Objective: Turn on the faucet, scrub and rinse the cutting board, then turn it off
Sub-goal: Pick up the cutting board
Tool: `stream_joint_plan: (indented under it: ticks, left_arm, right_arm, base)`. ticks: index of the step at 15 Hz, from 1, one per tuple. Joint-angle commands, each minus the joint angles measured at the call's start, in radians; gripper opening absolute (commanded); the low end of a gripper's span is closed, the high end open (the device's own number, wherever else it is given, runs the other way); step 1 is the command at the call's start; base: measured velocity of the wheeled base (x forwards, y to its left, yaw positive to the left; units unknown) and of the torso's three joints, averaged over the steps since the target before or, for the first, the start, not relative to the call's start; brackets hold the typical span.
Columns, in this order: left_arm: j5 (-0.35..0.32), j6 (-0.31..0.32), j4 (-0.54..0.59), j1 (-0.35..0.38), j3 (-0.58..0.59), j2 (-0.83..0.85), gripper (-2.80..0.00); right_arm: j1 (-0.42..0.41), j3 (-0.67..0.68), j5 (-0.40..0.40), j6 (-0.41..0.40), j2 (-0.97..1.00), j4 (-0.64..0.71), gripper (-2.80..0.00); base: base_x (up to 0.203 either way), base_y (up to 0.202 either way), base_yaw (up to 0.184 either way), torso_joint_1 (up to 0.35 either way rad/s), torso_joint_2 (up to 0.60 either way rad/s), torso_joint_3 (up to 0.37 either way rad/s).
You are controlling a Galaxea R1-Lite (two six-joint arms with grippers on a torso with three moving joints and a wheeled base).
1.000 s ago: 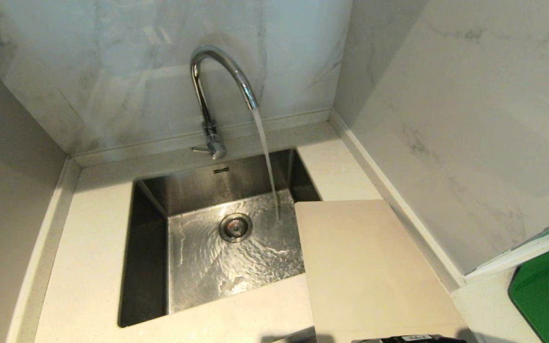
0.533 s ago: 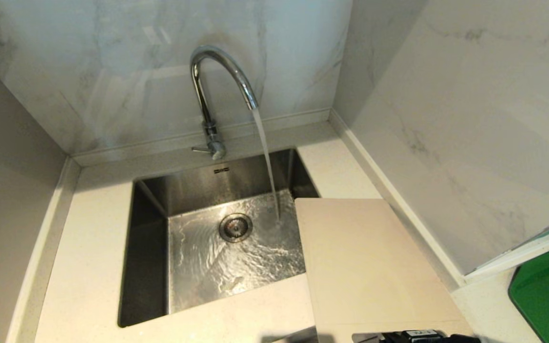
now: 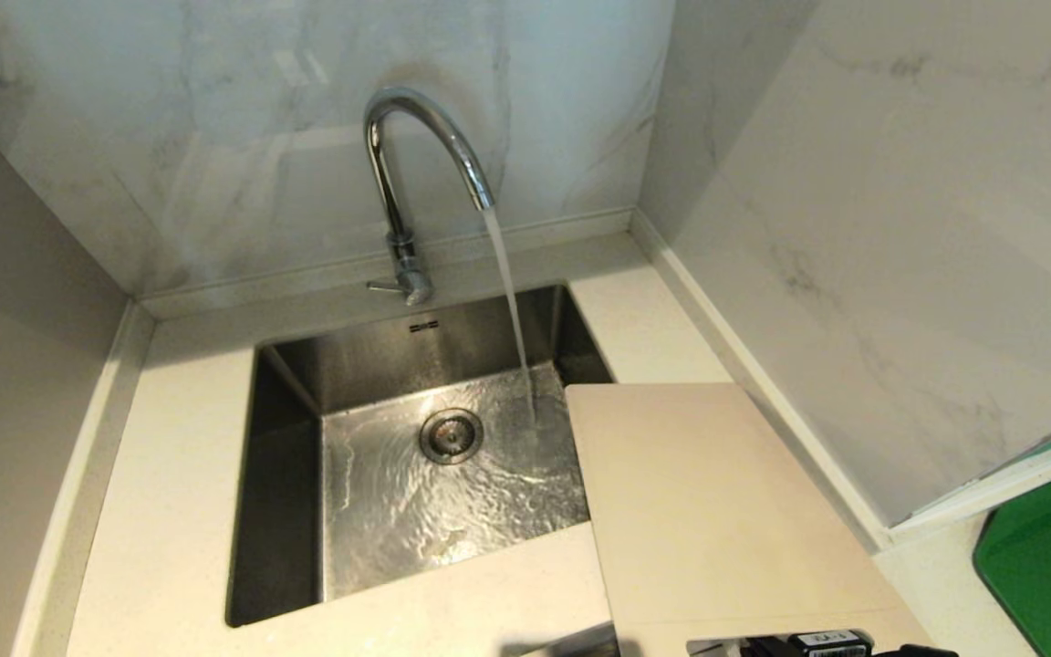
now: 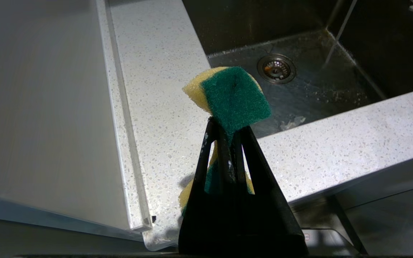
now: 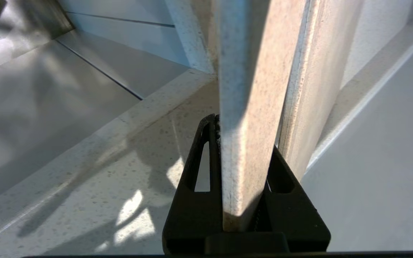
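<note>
Since a second ago the cutting board [image 3: 717,511] has shifted only slightly, its near end sliding a little toward the lower right of the head view, while the water keeps running.

Both right fingers [image 5: 244,143] are clenched on the near short end of that board, one on each face. From them the board runs straight away, its long axis pointing toward the sink [image 3: 288,401] and the faucet [image 3: 416,146]. Its far corner hangs over the sink's right edge, and the stream lands just beside that corner, not on it. Getting the board wet therefore looks like a matter of carrying it onward and to the robot's left from where the fingers hold it.

The left fingers [image 4: 224,125], pressed together, grip a yellow and green sponge [image 4: 233,95], green side up. Beyond the sponge lie the pale speckled counter [image 4: 156,89] and then the sink, so this arm is near the basin, yet the right arm alone has the board.

By count: one cream cutting board, one sponge, one faucet with one stream of water, one sink with one drain [image 3: 451,435]. One green board [image 3: 1050,557] lies well off to the right of the right fingers.
</note>
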Motion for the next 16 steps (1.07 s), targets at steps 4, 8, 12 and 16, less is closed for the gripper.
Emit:
stream_joint_plan:
  ticks: [4, 8, 12, 16]
  left_arm:
    - [0.0, 0.0, 0.0, 0.001, 0.0, -0.001, -2.8]
    - [0.0, 0.0, 0.0, 0.001, 0.0, 0.001, -2.8]
    - [0.002, -0.002, 0.0, 0.001, 0.0, -0.001, -2.8]
    - [0.0, -0.002, 0.0, 0.001, 0.0, -0.001, -2.8]
  right_arm:
    - [-0.029, -0.014, -0.005, -0.11, -0.04, 0.009, -2.8]
    - [-0.083, -0.066, 0.003, -0.257, -0.093, 0.01, -2.8]
    - [-0.083, -0.122, 0.006, -0.311, -0.144, 0.103, -2.8]
    - [-0.082, -0.247, 0.009, -0.313, -0.251, 0.392, -2.8]
  base:
    - [0.0, 0.0, 0.0, 0.0, 0.0, 0.0]
    - [0.0, 0.0, 0.0, 0.0, 0.0, 0.0]
    - [0.0, 0.0, 0.0, 0.0, 0.0, 0.0]
    - [0.0, 0.0, 0.0, 0.0, 0.0, 0.0]
